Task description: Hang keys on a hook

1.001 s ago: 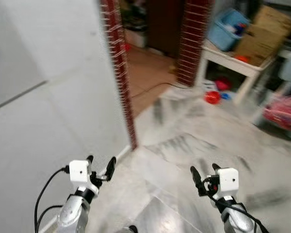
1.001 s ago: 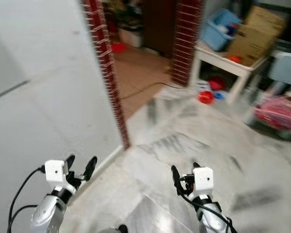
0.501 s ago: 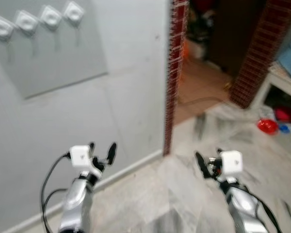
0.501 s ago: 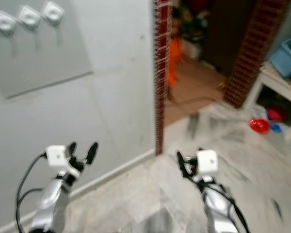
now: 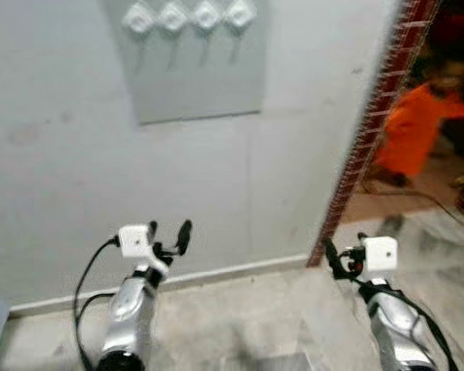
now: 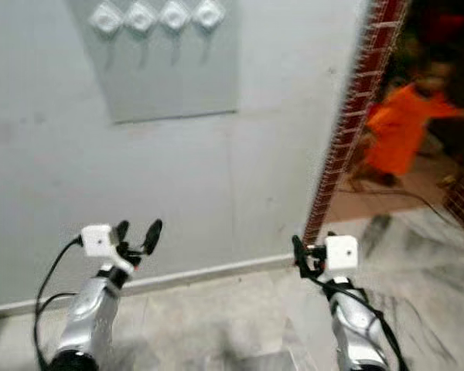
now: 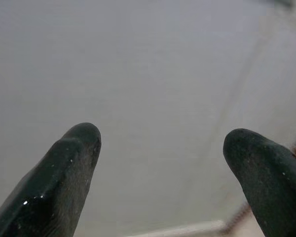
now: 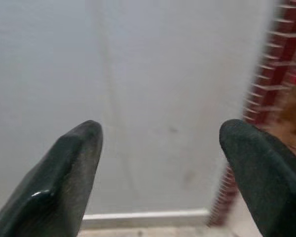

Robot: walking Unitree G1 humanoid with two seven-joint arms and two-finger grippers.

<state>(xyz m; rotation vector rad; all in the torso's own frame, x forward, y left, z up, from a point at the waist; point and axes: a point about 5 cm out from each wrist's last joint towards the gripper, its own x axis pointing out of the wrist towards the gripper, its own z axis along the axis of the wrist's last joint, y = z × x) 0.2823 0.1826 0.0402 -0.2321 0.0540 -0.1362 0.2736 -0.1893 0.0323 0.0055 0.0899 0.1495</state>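
Observation:
High on the grey wall is a grey panel [image 5: 197,73] with a row of several white hooks [image 5: 189,15]. My left gripper [image 5: 168,230] is raised in front of the wall, well below the hooks, open and with nothing between its fingers. My right gripper [image 5: 345,247] is held at about the same height near the brick edge, also open and holding nothing. In the left wrist view the two black fingertips [image 7: 81,138] frame bare grey wall. The right wrist view has its fingertips [image 8: 86,136] apart before the wall and the skirting board.
A red brick wall edge [image 5: 371,139] bounds the grey wall on the right, with a doorway beyond it. A person in orange [image 5: 417,124] stands in that doorway, blurred. A white skirting board [image 5: 216,274] runs along the marble floor [image 5: 247,325].
The camera has swung left, so the hook panel moved from the upper left to the upper middle. The person in orange has come into view. Both grippers stay open.

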